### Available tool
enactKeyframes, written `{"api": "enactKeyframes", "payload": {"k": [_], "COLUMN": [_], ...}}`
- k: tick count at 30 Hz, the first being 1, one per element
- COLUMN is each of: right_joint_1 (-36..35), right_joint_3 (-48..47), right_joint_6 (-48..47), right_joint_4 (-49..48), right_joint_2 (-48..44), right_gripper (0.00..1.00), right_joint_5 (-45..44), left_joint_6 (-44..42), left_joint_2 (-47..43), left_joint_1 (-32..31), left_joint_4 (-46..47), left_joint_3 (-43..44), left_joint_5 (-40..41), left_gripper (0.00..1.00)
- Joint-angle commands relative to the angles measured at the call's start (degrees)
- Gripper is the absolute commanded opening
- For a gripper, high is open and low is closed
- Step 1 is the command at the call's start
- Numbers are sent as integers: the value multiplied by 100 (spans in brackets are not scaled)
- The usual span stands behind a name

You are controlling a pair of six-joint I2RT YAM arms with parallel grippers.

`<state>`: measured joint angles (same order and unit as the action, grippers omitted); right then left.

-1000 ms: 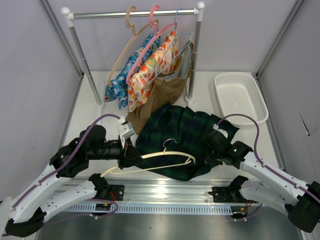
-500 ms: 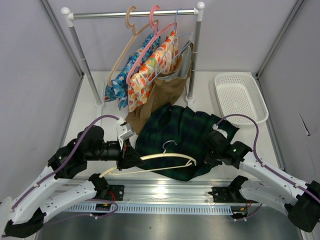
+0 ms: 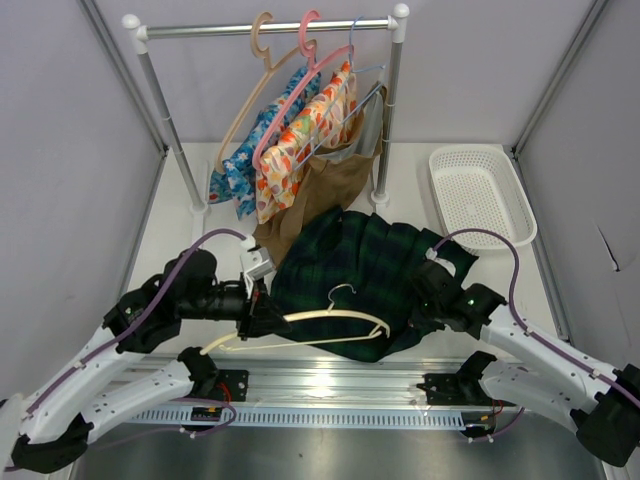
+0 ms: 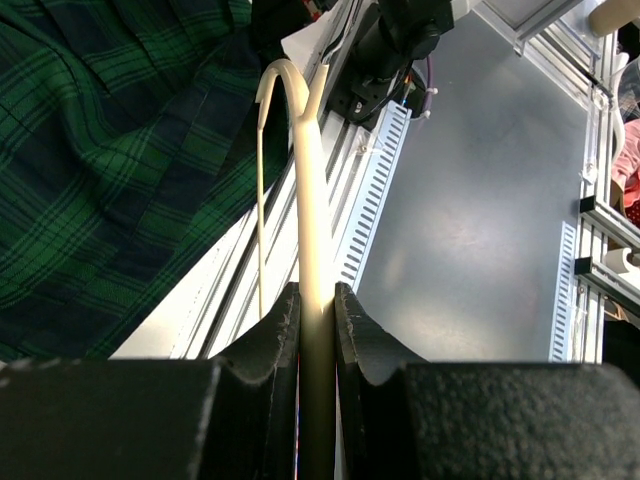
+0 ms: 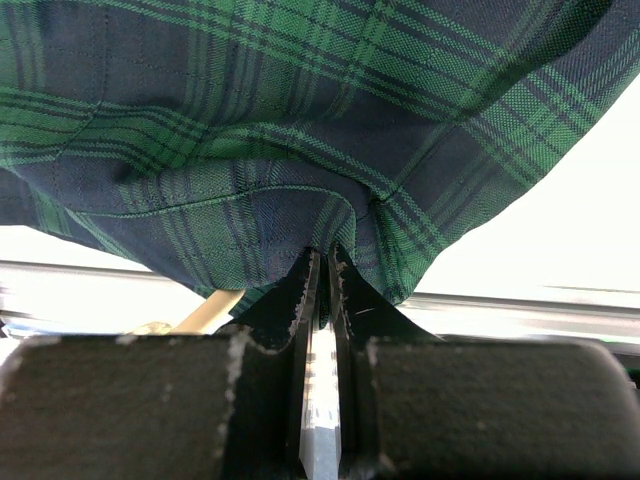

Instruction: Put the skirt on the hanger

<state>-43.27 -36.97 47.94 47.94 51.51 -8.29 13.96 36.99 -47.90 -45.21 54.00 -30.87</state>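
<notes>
The dark green and navy plaid skirt (image 3: 365, 265) lies rumpled on the table's near middle; it also fills the left part of the left wrist view (image 4: 110, 150) and most of the right wrist view (image 5: 300, 110). The pale cream hanger (image 3: 330, 318) is held above the skirt's near edge, hook up. My left gripper (image 3: 258, 312) is shut on the hanger's left arm (image 4: 312, 250). My right gripper (image 3: 418, 318) is shut on a fold of the skirt's near right edge (image 5: 335, 235). The hanger's right end reaches close to that fold.
A clothes rack (image 3: 270, 28) stands at the back with a tan hanger (image 3: 250, 90), a pink hanger (image 3: 300, 80), a blue floral garment (image 3: 235, 170) and an orange patterned one. A brown garment (image 3: 320, 195) lies behind the skirt. A white basket (image 3: 480, 195) sits back right.
The left gripper and the hanger have stayed over the skirt's near edge. The right gripper has stayed on the skirt's fold.
</notes>
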Motion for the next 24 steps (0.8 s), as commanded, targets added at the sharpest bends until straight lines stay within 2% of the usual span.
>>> {"api": "enactKeyframes", "payload": {"k": [1,10,24], "right_joint_1": [11,20,20], "right_joint_3": [-100,-389,-1022], "right_joint_6": [5,-75,-224], "right_joint_4": [-40,198,593], "right_joint_2": [-141,-317,-439], "right_gripper": [6,6,6], "right_joint_5": [-5,38,3], "left_joint_6": [-7,142,248], "left_joint_2": [141,440,915], "left_joint_1": [-53,-149,-554], "left_joint_4": [486,1198,2174], "left_joint_3": [-73,-249,-504], "left_joint_5": [-217,-191,591], "left_gripper": [0,0,0]}}
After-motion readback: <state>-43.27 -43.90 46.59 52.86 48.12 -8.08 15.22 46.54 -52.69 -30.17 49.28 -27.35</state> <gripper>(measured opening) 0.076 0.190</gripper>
